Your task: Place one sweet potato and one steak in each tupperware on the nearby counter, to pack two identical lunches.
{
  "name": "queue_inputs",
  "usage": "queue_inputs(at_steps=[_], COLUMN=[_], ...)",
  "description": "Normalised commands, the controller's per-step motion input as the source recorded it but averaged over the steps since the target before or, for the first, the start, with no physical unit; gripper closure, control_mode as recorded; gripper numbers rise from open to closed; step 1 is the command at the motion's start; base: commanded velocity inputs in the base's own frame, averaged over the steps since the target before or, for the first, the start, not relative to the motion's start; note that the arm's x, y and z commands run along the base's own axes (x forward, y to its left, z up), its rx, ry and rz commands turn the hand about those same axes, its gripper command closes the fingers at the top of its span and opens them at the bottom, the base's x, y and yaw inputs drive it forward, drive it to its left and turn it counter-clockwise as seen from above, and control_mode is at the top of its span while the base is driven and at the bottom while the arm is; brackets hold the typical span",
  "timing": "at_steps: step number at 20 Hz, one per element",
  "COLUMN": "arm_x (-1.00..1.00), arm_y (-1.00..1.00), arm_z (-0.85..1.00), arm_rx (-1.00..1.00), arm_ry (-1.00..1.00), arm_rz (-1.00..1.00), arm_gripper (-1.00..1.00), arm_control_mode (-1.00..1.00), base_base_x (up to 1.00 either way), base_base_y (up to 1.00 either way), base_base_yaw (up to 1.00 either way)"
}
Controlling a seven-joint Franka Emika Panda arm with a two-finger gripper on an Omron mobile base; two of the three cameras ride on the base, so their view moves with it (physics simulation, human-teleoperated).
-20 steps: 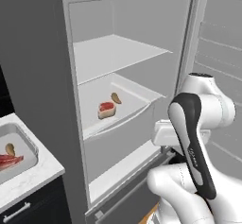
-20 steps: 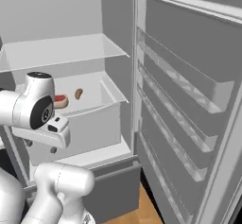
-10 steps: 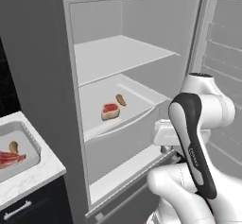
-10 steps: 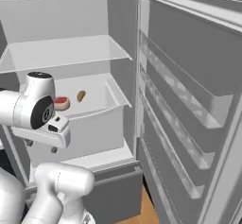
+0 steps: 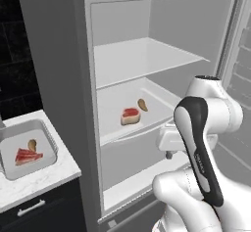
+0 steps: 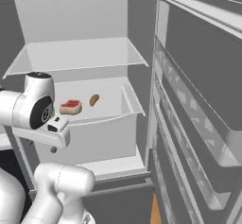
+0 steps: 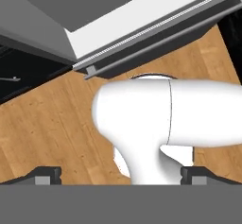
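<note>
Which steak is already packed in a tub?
The steak lying in the grey tupperware on the counter; the other steak sits on the fridge shelf.

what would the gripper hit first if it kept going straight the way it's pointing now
The open gripper points down. Straight ahead in the hand view is the robot's own white body, with the wooden floor behind it. So it would likely meet its own body first, then the floor; depth is hard to judge.

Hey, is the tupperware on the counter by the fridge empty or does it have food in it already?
Not empty. The tupperware on the counter already holds a steak and a sweet potato.
</note>
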Motion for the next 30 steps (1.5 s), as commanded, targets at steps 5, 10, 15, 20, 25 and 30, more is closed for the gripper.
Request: queue_inputs(at_steps=[5, 10, 15, 20, 25, 30], arm_x=[0.00, 0.00, 0.00, -0.10, -0.12, 0.59], arm_y=[0.00, 0.00, 0.00, 0.17, 0.19, 0.03], arm_z=[0.00, 0.00, 0.00, 0.17, 0.22, 0.38], arm_rx=[0.00, 0.00, 0.00, -0.21, -0.23, 0.02], arm_ry=[0.00, 0.00, 0.00, -0.21, -0.59, -0.58], arm_rz=[0.00, 0.00, 0.00, 0.00, 0.00, 0.00], arm_gripper=[-1.00, -1.00, -1.00, -1.00, -1.00, -1.00], arm_control_mode=[1.00, 1.00, 1.00, -1.00, -1.00, -1.00], base_base_x=[0.28, 0.00, 0.00, 0.00, 0.00, 0.00], base_base_y=[-0.02, 0.00, 0.00, 0.00, 0.00, 0.00], base_base_yaw=[0.07, 0.00, 0.00, 0.00, 0.00, 0.00])
